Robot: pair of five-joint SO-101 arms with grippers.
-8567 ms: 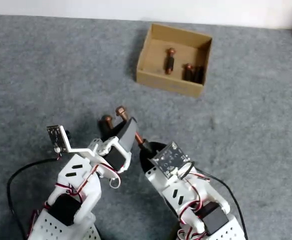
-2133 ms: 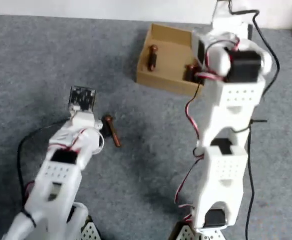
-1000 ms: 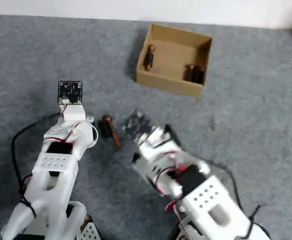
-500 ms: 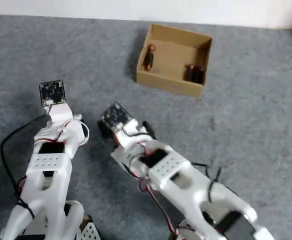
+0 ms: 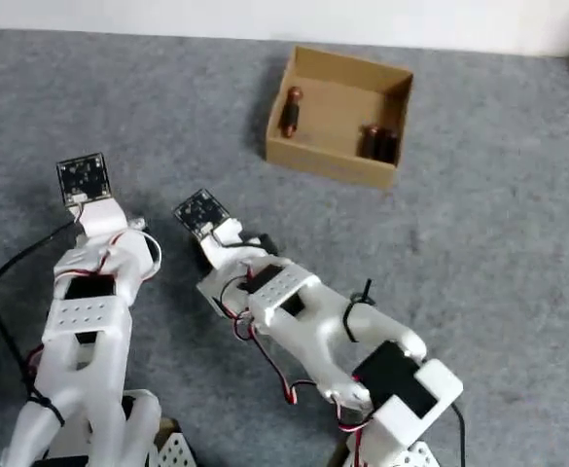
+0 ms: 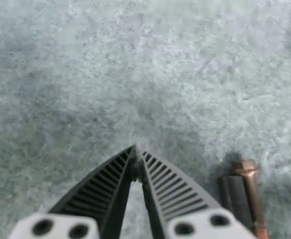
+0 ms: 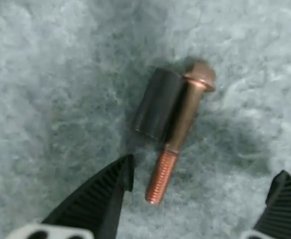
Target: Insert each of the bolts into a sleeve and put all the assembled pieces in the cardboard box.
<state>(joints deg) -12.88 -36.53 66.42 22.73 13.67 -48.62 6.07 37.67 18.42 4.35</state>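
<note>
On grey carpet [image 7: 46, 74] | copper bolt [image 7: 178, 130] lying against black sleeve [image 7: 156, 105]

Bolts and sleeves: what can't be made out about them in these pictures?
1. High view: the right arm covers the loose bolt and sleeve.
2. High view: the dark pieces in the box corner are too small and shadowed to count.
3. Left wrist view: the picture's edge cuts off the bolt and sleeve beside the left gripper.
</note>
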